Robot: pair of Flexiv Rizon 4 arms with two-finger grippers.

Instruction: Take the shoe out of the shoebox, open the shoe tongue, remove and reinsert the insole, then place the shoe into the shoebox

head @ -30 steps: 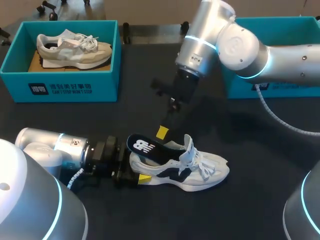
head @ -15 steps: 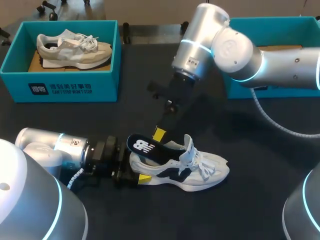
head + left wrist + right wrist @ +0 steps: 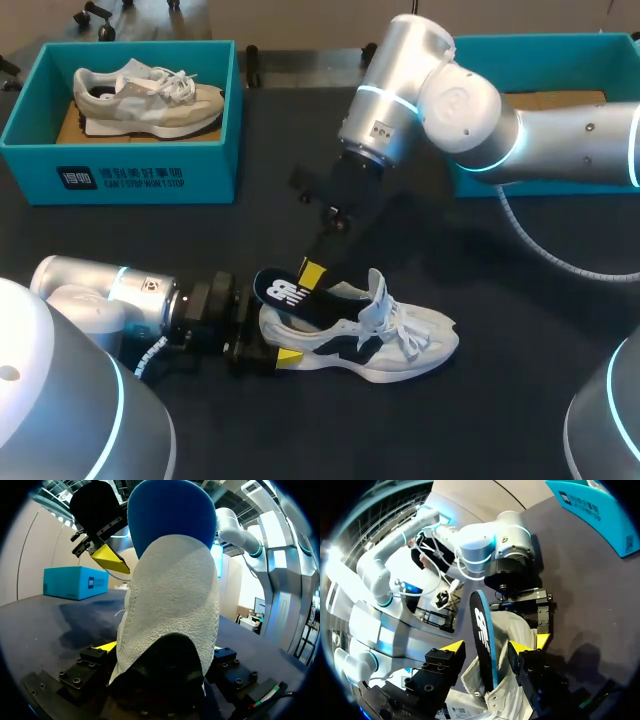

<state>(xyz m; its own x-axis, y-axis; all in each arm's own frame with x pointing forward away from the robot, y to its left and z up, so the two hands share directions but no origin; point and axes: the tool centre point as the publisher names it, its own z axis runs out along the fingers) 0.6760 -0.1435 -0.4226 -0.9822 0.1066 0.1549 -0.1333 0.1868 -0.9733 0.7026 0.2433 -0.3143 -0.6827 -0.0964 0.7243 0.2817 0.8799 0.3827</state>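
The right gripper (image 3: 486,647) has dropped, jaws spread astride the blue foam insole (image 3: 290,292) jutting from the white-and-navy sneaker (image 3: 385,335), whose heel the left gripper (image 3: 161,649) pinches on the black table (image 3: 500,300); gripping the insole seems next

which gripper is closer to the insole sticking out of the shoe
Right. The right gripper is open and straddles the insole; the left gripper clamps the heel of the shoe, just below it.

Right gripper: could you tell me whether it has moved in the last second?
Yes. The right gripper has descended toward the insole standing up from the shoe, which stayed put.
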